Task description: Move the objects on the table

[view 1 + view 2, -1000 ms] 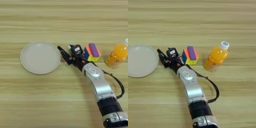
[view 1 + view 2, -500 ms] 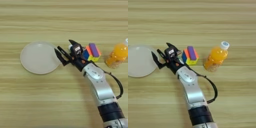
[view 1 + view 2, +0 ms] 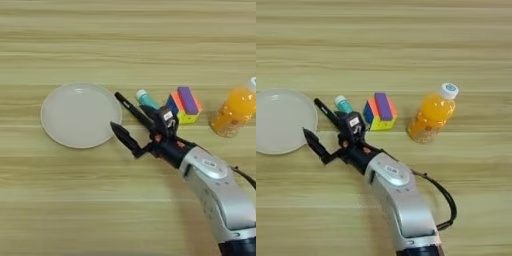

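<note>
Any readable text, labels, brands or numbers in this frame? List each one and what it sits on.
None can be read.
Gripper: a small white sticker on its black body, marks too blurred to read.
Orange bottle: no label visible.
Teal tube: mostly hidden behind the gripper, no print visible.
Cube and plate: plain, no writing.

pale plate (image 3: 77, 115) left, teal tube (image 3: 146, 99) beside multicoloured cube (image 3: 184, 104)
</note>
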You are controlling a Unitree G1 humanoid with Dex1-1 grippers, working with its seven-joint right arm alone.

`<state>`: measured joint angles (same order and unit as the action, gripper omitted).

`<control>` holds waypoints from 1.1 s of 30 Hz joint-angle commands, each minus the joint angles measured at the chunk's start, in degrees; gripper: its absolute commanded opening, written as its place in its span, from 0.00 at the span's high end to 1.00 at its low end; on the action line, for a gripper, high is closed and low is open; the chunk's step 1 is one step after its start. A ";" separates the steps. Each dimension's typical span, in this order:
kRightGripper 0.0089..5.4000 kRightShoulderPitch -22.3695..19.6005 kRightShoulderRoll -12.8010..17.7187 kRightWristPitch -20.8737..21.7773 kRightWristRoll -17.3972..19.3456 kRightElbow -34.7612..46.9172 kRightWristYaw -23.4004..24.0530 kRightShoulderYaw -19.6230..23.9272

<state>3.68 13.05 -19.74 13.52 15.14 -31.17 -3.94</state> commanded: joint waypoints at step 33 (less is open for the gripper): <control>0.01 -13.83 -6.03 -12.24 7.59 -18.26 -2.06 -1.44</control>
<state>-7.10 7.49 -31.68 21.08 -2.10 -34.78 -6.10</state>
